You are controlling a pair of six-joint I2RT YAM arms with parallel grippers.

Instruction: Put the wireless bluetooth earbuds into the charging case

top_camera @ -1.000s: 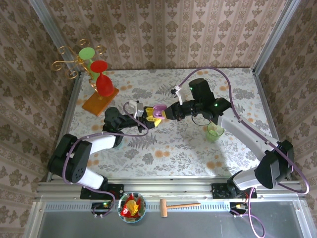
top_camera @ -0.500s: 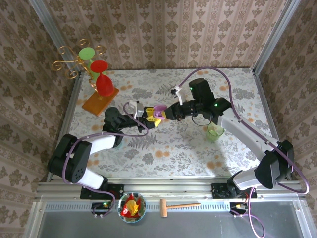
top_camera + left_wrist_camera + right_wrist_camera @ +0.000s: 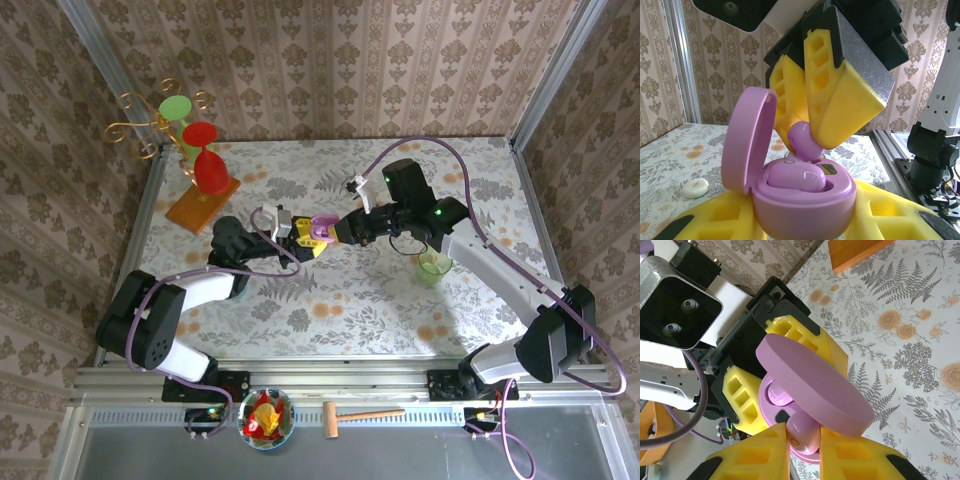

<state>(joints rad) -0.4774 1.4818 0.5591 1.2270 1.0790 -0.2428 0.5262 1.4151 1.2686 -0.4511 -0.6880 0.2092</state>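
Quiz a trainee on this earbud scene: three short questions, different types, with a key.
1. Fill in: the right end effector pinches a lilac ____ just above the charging case.
2. Which one holds the case? A. left end effector B. right end effector
3. True or false: the case's lid is shut.
Key: 1 earbud; 2 A; 3 false, the lid stands open.
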